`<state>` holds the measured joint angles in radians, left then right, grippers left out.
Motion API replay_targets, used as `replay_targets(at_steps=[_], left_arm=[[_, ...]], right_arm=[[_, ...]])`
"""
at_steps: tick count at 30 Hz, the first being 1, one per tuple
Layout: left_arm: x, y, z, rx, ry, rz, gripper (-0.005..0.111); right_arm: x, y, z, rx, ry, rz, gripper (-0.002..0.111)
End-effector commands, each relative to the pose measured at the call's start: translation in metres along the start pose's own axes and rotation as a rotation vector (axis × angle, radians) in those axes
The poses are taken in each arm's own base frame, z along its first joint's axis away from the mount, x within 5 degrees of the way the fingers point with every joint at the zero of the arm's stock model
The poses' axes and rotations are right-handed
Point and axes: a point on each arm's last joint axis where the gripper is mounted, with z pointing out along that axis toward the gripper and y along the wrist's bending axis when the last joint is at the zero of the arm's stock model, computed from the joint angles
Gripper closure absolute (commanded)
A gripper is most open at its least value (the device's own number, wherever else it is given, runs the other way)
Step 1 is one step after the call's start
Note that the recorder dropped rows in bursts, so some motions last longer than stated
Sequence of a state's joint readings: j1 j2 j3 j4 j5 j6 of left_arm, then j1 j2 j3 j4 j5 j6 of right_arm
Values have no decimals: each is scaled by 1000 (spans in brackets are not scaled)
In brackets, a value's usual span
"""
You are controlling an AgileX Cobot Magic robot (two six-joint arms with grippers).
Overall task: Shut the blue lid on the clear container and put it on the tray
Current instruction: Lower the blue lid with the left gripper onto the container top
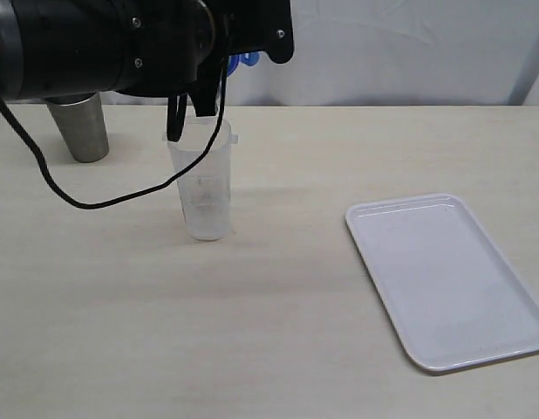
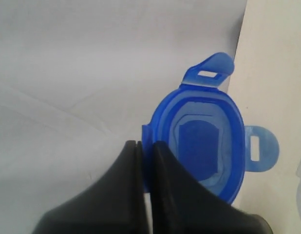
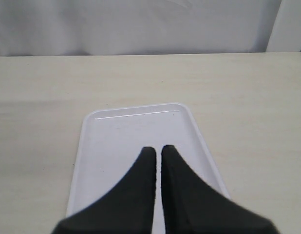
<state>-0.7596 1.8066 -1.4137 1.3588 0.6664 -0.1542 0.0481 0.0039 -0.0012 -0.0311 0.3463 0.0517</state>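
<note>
Most of blue lid (image 1: 244, 59) behind arm (image 1: 95, 44)

Steel cup (image 1: 81, 131): upright on table, rear left in ext. view, near backdrop; tapered, wider toward top, dull grey; upper part hidden. Table (image 1: 278, 332): pale beige, faint wood grain, matte finish. Backdrop (image 1: 409, 52): white cloth w/ soft creases, hung behind table's far edge. Lighter vertical strip (image 1: 536, 78) at rear right; nature unclear.
</note>
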Motion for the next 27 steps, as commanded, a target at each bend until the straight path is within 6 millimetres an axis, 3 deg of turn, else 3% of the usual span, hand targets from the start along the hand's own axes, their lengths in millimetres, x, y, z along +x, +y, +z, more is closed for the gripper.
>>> replay_targets(at_steps=[1, 6, 9, 15, 27], left_arm=[[-11, 3, -11, -29, -29, 8, 107], [-21, -1, -19, -84, -47, 63, 107], [-21, -7, -24, -227, -28, 111, 107], [-12, -30, -22, -172, -20, 60, 107], [7, -32, -16, -168, 35, 36, 107]], right_arm=[[0, 0, 0, -1, -4, 1, 104], [0, 0, 0, -1, -4, 1, 104], [0, 0, 0, -1, -4, 1, 104], [0, 0, 0, -1, -4, 1, 104], [0, 0, 0, -1, -4, 1, 104]])
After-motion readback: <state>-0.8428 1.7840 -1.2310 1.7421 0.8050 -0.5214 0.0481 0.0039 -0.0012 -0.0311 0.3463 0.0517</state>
